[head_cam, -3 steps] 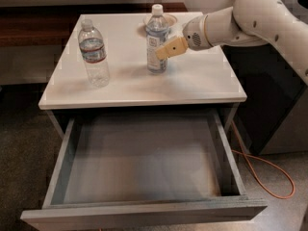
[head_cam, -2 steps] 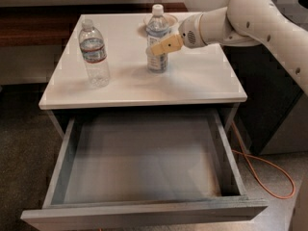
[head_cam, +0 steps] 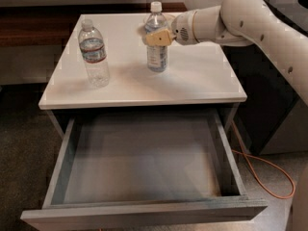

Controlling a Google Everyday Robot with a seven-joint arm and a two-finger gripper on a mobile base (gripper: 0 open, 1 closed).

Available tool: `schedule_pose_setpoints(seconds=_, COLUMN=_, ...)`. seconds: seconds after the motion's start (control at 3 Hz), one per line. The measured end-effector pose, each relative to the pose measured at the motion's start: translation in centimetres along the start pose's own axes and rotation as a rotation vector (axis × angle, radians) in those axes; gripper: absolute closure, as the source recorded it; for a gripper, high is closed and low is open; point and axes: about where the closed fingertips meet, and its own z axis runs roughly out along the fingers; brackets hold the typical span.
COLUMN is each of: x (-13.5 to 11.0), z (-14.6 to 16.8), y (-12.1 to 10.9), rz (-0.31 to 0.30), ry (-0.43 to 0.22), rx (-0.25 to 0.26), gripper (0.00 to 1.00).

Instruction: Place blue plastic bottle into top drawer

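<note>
The blue plastic bottle (head_cam: 157, 59) stands upright on the white table top (head_cam: 197, 78), toward the back centre, with its white cap showing above my gripper. My gripper (head_cam: 153, 35) reaches in from the right at the bottle's shoulder. It is open, with one tan finger (head_cam: 159, 37) lying across the front of the bottle and the other hidden behind it. Below the table top, the top drawer (head_cam: 144, 213) is pulled fully out toward the camera, and its grey inside holds nothing.
A clear bottle with a narrow red-and-blue band (head_cam: 94, 52) stands on the left part of the table. A dark cabinet (head_cam: 276, 105) stands close on the right, and an orange cable (head_cam: 274, 174) runs over the floor beside the drawer. A dark wooden ledge (head_cam: 33, 30) lies behind.
My gripper has moved left and slightly up, from beside the blue bottle's right side to around its shoulder. The clear bottle and the drawer have stayed where they were.
</note>
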Motion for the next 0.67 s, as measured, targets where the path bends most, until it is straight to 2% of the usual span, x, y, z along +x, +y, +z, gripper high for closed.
schedule_pose_setpoints(seconds=0.33, x=-1.1, z=-0.9, y=1.6, rz=-0.021, ry=-0.033, rx=-0.010, gripper=0.64)
schedule_pose_setpoints(seconds=0.67, x=-2.1, z=-3.1, y=4.3, rz=-0.045, ry=-0.063, rx=-0.025, gripper=0.87)
